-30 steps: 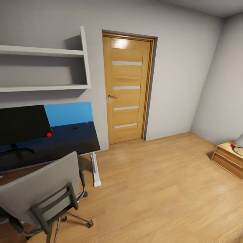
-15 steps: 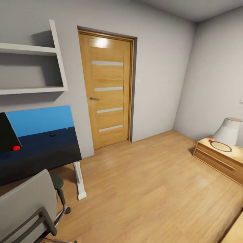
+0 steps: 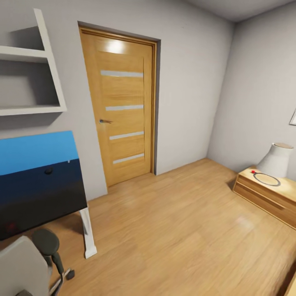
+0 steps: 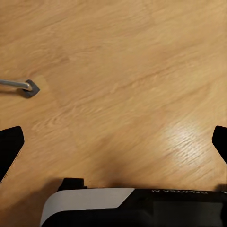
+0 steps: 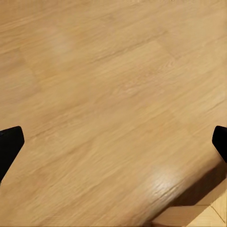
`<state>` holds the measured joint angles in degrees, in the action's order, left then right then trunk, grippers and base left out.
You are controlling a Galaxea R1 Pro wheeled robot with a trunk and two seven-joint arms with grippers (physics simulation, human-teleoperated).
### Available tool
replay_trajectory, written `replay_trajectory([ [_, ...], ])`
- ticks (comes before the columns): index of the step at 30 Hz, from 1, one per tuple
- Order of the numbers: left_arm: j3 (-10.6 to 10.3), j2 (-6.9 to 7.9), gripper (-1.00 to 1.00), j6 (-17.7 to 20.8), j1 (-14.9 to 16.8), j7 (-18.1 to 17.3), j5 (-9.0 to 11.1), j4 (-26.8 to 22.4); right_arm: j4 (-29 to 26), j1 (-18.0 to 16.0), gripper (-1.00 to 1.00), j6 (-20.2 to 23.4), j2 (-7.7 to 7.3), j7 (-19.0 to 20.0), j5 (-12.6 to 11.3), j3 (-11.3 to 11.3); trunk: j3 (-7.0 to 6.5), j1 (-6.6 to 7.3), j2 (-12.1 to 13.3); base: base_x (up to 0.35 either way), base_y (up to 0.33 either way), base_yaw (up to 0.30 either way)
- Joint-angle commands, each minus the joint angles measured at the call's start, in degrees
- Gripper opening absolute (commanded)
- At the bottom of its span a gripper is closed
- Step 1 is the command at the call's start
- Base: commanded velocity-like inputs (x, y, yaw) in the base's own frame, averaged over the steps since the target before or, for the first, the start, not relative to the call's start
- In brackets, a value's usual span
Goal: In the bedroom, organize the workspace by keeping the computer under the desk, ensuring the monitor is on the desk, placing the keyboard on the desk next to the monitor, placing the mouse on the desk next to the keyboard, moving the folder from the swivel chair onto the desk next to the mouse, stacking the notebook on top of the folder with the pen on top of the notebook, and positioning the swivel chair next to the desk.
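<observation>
Both hands hang over bare wood floor (image 5: pixel 113 94), left hand (image 4: pixel 113 142) and right hand (image 5: pixel 113 142) spread wide and empty. The swivel chair (image 3: pixel 24 267) sits nearest, at the robot's left. Beyond it lies the glossy surface (image 3: pixel 41 193), carrying what is probably the mouse (image 3: pixel 48 171), so the left hand is nearer.

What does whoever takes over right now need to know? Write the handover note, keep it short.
Left hand: open, empty, over the wood floor.
Right hand: open, empty, over the same floor.
Head camera faces the oak door; the desk sits at the view's left edge.
The mouse lies on the desk near its back edge.
The swivel chair stands close by the desk's front.
Nothing is held. To do: turn back to the desk, check the monitor and computer, then place the keyboard, folder, notebook and pen.
</observation>
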<state>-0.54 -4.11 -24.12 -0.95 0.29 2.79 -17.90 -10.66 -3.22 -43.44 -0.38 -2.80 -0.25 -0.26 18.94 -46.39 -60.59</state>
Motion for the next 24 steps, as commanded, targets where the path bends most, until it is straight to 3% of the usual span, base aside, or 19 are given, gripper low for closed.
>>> replay_trajectory([
  [1,-0.1,0.01,1.0,-0.1,0.0,0.0,0.3,-0.1,0.0,0.0,1.0,-0.2,0.01,-0.1,0.0,0.0,0.13,-0.04,0.0,0.322,0.0,0.048],
  [24,-0.1,0.14,1.0,0.0,0.0,0.1,0.3,-0.1,0.0,0.0,1.0,-0.2,-0.06,-0.1,0.0,0.0,0.3,-0.04,0.0,0.322,0.0,0.004],
])
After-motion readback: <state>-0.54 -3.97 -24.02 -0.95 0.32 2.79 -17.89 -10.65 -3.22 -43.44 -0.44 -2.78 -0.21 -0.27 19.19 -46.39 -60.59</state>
